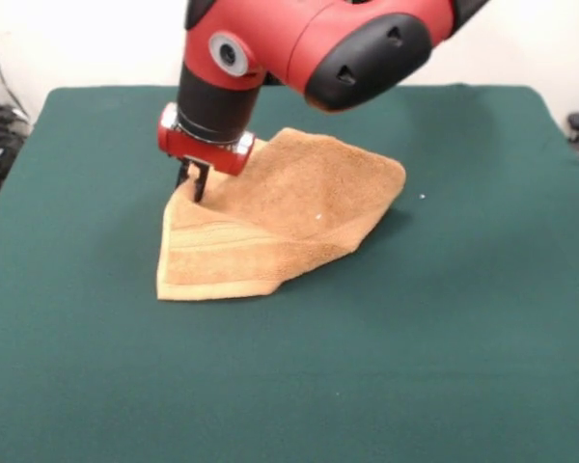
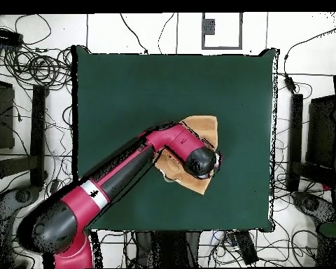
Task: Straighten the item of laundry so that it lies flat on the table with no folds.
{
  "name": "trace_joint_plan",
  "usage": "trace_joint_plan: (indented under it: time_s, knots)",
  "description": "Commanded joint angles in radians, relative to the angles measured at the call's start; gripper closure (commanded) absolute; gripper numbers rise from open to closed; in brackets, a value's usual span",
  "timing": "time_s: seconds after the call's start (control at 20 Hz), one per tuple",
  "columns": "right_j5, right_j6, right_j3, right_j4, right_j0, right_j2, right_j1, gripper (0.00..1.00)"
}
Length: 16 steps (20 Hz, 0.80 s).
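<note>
The orange-tan towel [image 1: 275, 227] lies near the middle of the green table [image 1: 444, 328], nearer the robot's side than the camera's in the front view, and it is not flat: one corner is lifted into a peak, with the cloth sloping down from it to the table on both sides. A woven band stripe runs close to the towel's lower edge. The gripper [image 1: 193, 183] stands at that raised corner, its dark fingers pressed together on the towel's edge and pinching it just under the red wrist. In the overhead view the red arm [image 2: 122, 178] reaches diagonally over the table [image 2: 129, 91] and covers much of the towel [image 2: 202, 126], so only its far part and a strip beside the arm show.
</note>
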Motion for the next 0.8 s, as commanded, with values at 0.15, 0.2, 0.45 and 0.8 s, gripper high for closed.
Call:
trace_joint_plan:
  time_s: [0.15, 0.2, 0.45, 0.8]
  knots:
    - [-0.041, 0.003, -0.168, -0.047, -0.052, 0.143, 0.087, 1.00]
    - [-0.054, 0.017, -0.179, -0.057, -0.057, 0.143, 0.088, 1.00]
    - [-0.122, 0.095, -0.238, -0.105, -0.079, 0.145, 0.095, 1.00]
    - [-0.288, 0.248, -0.372, -0.174, -0.138, 0.137, 0.116, 1.00]
